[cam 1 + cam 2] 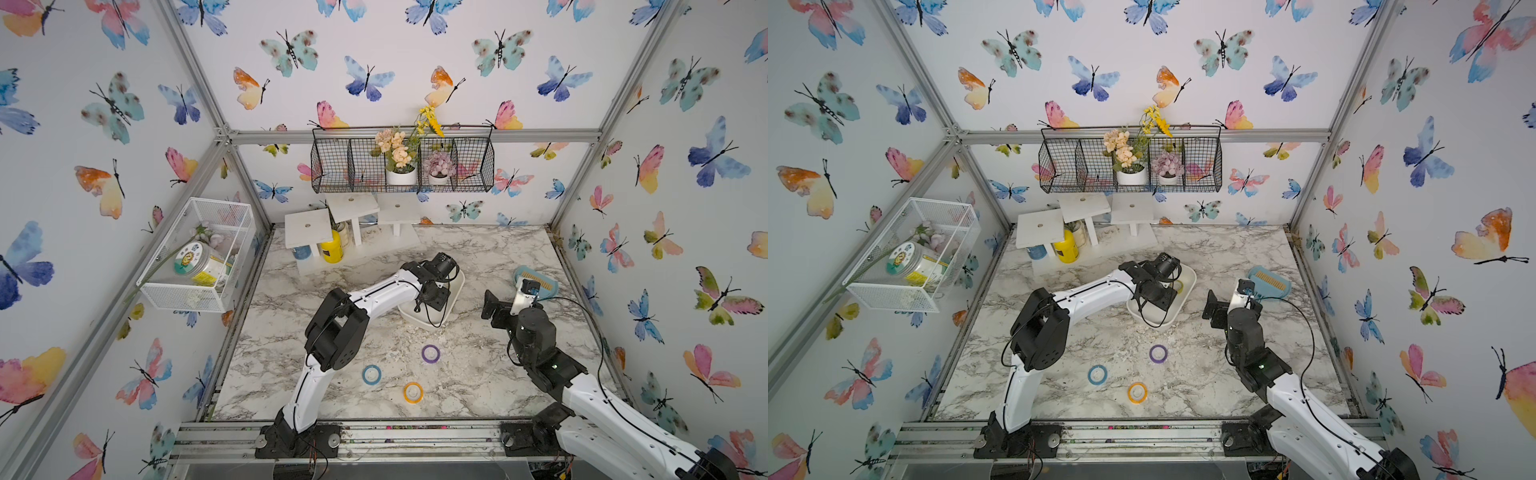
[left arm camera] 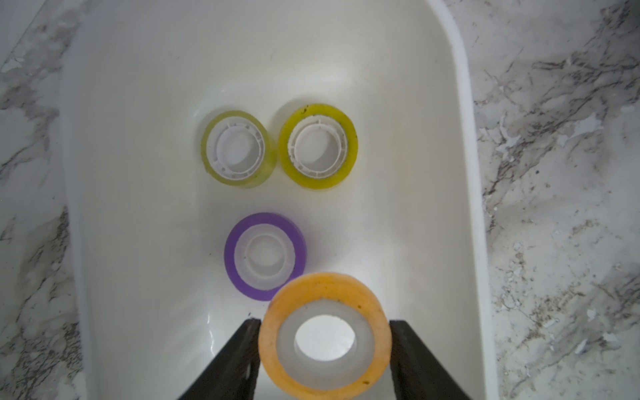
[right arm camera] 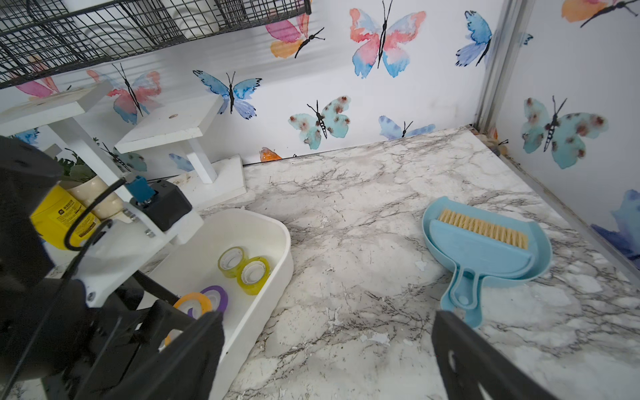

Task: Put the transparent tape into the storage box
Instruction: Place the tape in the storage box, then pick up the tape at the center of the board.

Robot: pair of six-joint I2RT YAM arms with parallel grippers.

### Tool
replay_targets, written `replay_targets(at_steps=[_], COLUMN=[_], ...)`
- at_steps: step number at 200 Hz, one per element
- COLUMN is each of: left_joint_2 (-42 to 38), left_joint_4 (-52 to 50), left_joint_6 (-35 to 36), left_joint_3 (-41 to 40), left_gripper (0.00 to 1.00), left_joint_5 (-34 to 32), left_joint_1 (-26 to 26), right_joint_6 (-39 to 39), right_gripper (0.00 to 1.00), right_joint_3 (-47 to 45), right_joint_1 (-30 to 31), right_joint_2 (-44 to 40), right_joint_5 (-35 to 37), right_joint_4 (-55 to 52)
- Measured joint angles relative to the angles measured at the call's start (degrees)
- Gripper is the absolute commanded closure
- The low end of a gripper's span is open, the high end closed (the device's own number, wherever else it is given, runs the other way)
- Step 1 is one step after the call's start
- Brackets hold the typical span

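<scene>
orange tape [image 2: 325, 289], hole facing storage box [image 2: 462, 166]

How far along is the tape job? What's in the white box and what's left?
Done: the pale yellow roll, bright yellow roll and boxed purple roll lie in the storage box. In hand: the left hand grips the held orange roll over the box. Left: the loose purple roll, blue roll and loose orange roll on the table.
</scene>
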Motion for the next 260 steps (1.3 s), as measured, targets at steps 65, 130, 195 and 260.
replay_targets(at_steps=[65, 130, 195, 260], left_joint_2=[5.18, 6.80, 5.44, -21.16], left_joint_4=[2.60, 2.75, 2.84, 11.32], left_joint_6=[0.42, 0.39, -0.09, -3.23], left_joint_3=[4.22, 5.55, 6.10, -12.24], left_gripper=[0.40, 0.25, 0.18, 0.01], left_joint_5=[0.46, 1.22, 2.23, 2.16], left_joint_1=[0.76, 0.90, 0.90, 1.25], right_joint_6=[0.00, 0.00, -0.02, -0.42], right_gripper=[0.01, 0.01, 0.01, 0.01], right_joint_3=[0.00, 0.00, 0.00, 1.29], right_joint_1=[0.00, 0.00, 0.00, -0.02], right_joint_2=[0.11, 0.11, 0.46, 3.87], right_joint_5=[-0.02, -0.02, -0.07, -7.63], right_joint_4=[-0.02, -0.02, -0.02, -1.57])
